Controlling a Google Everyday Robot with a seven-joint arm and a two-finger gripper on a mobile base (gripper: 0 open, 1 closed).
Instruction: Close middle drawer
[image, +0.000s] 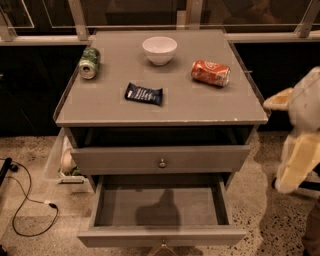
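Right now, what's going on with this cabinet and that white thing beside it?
A robot is meant to push the middle drawer shut. That drawer stands pulled far out, showing its grey inside. The gripper hangs to the right of the cabinet, touching nothing. On top are a white bowl, a green can, an orange can and a dark packet.

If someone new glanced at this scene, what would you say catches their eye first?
Most likely the middle drawer, pulled far out at the bottom of the view with its plain grey inside showing, below an upper drawer only slightly out. Next, the gripper at the right edge, beside the cabinet and touching neither drawer. On its top are a white bowl, an orange can, a green can and a dark packet.
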